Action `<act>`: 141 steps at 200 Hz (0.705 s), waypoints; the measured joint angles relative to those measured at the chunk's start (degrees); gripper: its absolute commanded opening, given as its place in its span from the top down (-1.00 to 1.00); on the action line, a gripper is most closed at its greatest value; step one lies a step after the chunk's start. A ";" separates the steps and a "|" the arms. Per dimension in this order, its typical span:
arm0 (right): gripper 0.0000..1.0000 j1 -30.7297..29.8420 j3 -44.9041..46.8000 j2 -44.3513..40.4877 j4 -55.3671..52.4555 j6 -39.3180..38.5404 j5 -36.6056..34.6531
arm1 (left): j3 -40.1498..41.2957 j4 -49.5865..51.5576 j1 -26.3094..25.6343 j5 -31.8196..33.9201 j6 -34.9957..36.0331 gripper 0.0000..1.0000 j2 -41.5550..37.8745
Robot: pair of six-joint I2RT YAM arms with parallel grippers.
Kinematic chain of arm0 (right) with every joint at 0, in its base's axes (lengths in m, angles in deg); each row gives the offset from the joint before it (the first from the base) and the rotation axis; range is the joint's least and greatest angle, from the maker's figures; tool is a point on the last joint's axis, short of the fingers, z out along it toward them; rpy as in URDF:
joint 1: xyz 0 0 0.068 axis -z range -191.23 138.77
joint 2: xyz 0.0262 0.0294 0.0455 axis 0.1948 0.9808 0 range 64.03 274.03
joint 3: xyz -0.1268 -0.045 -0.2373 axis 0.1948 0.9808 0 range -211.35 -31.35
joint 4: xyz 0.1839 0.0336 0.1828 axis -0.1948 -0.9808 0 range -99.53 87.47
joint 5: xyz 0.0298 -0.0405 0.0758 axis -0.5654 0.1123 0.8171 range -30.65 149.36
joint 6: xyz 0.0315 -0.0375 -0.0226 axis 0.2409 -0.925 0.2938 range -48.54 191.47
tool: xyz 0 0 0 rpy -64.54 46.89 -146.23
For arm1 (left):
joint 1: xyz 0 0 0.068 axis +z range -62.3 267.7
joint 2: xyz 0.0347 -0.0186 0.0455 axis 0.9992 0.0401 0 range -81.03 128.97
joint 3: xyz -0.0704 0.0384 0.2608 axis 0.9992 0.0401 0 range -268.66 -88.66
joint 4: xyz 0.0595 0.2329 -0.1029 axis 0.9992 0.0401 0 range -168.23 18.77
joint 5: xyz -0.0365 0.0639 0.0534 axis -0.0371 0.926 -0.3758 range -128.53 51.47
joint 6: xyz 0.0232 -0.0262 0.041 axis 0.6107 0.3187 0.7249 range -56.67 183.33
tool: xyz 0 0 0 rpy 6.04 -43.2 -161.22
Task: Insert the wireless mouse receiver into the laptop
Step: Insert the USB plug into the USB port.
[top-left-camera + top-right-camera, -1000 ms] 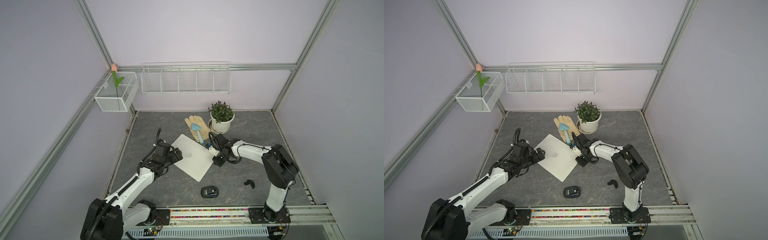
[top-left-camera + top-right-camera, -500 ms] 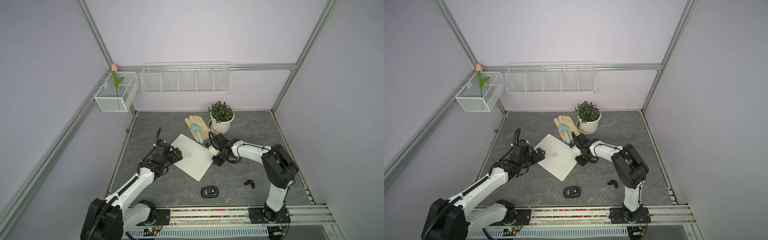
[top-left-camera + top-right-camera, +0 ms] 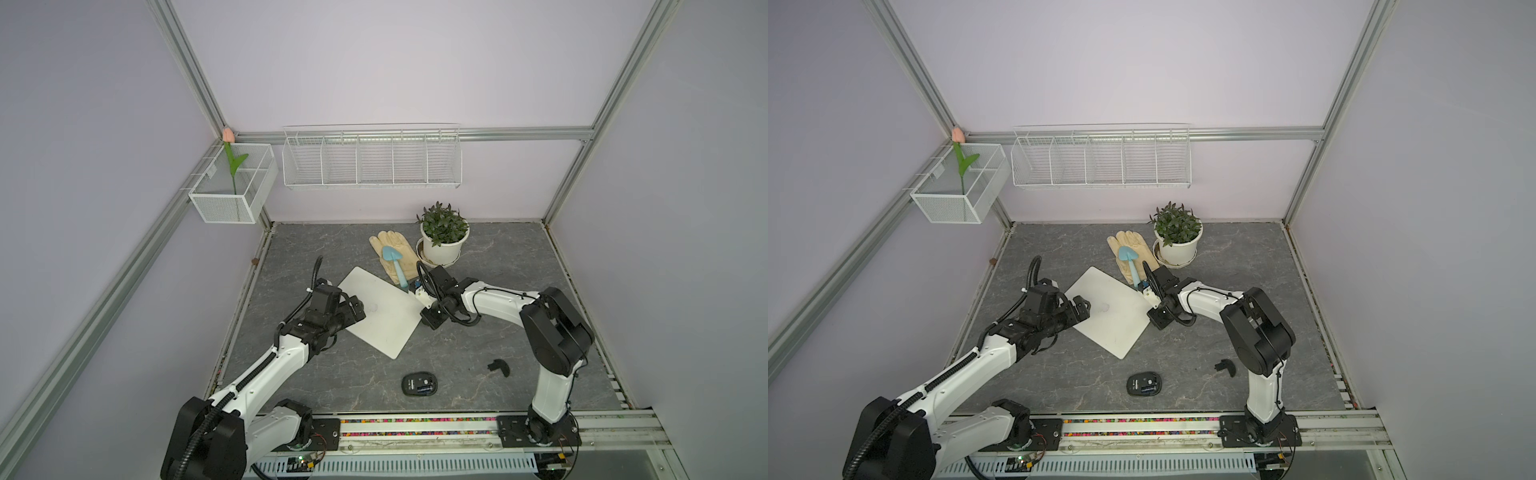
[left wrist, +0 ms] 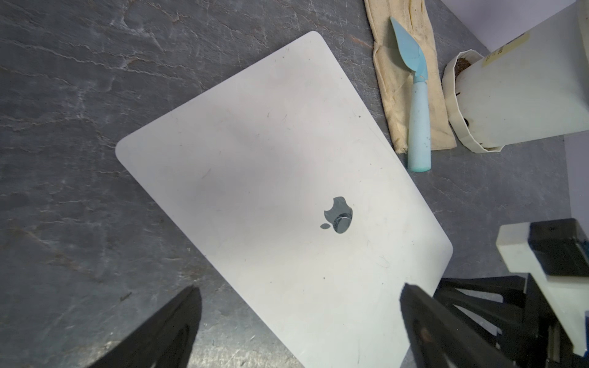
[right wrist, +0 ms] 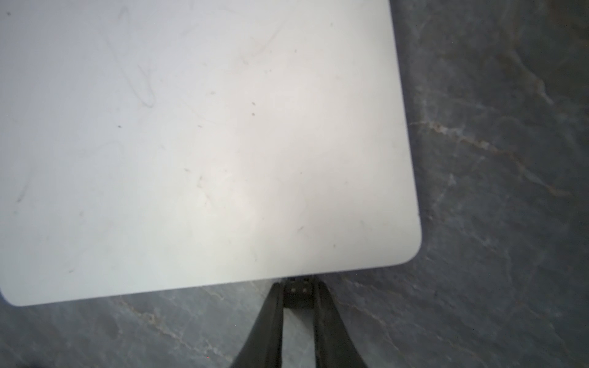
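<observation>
Right end effector (image 5: pixel 298 284) pinches the receiver (image 5: pixel 298 296), a small black stub butted against the laptop (image 5: pixel 207 143) edge near a rounded corner. Left end effector (image 4: pixel 301 291) is wide open over the laptop's opposite side. Laptop: closed, flat, matte silver slab. Wireless mouse (image 3: pixel 419 383): black oval on the grey marbled table (image 3: pixel 498 257), well off the laptop.

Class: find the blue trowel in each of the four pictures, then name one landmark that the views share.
Top view: blue trowel lying along the glove, beside the plant pot.
Top view: same spot, on the glove by the pot.
Left wrist: on the glove, just past the laptop's edge.
Right wrist: not in it.
Shared landmark: the laptop, seen in all four.
</observation>
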 measured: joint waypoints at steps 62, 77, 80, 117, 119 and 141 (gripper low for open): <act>0.28 -0.02 0.59 0.00 2.05 1.27 -0.22 | 0.15 0.00 0.00 0.02 0.00 -0.98 0.00; 0.19 -0.02 0.94 -0.13 2.84 1.55 -0.24 | 0.15 0.00 0.00 0.04 0.00 -0.98 0.00; 0.17 -0.02 1.07 -0.20 2.99 1.64 -0.22 | 0.15 0.00 0.00 0.04 0.00 -0.98 0.00; -0.12 0.17 4.76 -2.64 6.73 3.08 -0.24 | 0.15 0.00 0.00 0.35 0.00 -0.98 0.00; -0.17 0.22 5.11 -2.97 6.97 3.45 -0.24 | 0.15 0.00 0.00 0.37 0.00 -0.98 0.00; -0.33 0.85 8.46 -6.62 9.31 4.85 -0.28 | 0.15 0.04 0.00 0.46 0.04 -0.98 0.00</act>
